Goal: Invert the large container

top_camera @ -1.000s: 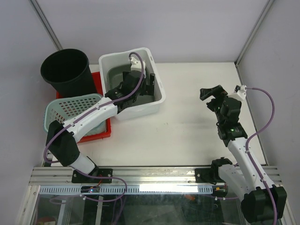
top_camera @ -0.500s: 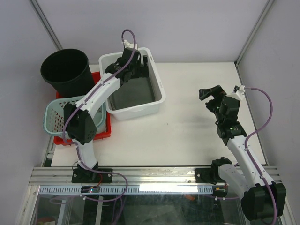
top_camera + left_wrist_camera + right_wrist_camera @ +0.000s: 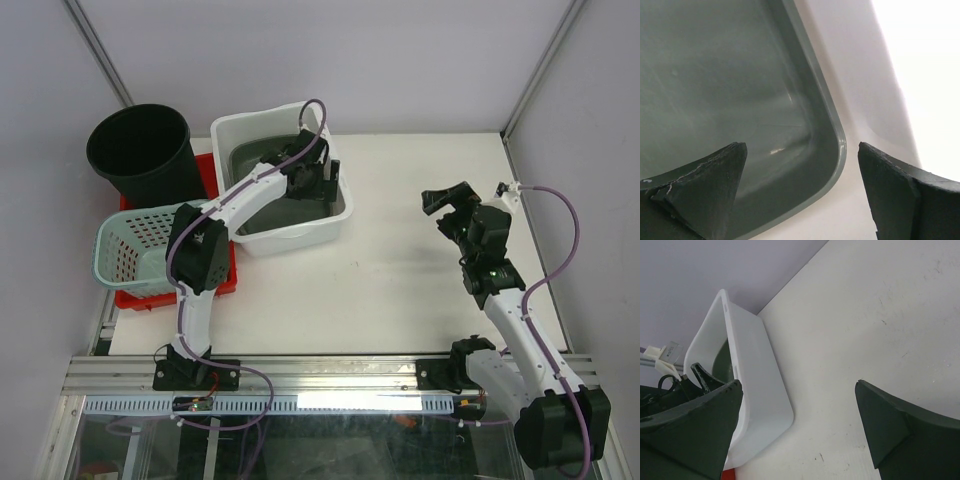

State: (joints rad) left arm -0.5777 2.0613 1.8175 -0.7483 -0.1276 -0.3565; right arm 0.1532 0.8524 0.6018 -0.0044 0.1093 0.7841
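The large container (image 3: 292, 236) is a white rectangular tub standing upright at the back left of the table. A grey smaller tub (image 3: 262, 197) is nested inside it. My left gripper (image 3: 318, 180) reaches down into it near the right wall, open. In the left wrist view the left gripper (image 3: 801, 146) straddles the grey tub's rounded rim corner (image 3: 838, 155), with the white wall (image 3: 865, 75) beyond it and nothing gripped. My right gripper (image 3: 448, 200) hovers open over the bare table to the right. In the right wrist view the right gripper (image 3: 799, 382) faces the white tub (image 3: 755, 370).
A black bucket (image 3: 140, 150) stands at the back left. A pale green mesh basket (image 3: 135, 250) sits on a red tray (image 3: 222, 285) beside the white tub. Walls enclose the table at the back and on both sides.
My left arm has swung, its elbow now farther to the right. Its gripper went to the tub's far end and came back down by the right wall. My right arm barely moved.
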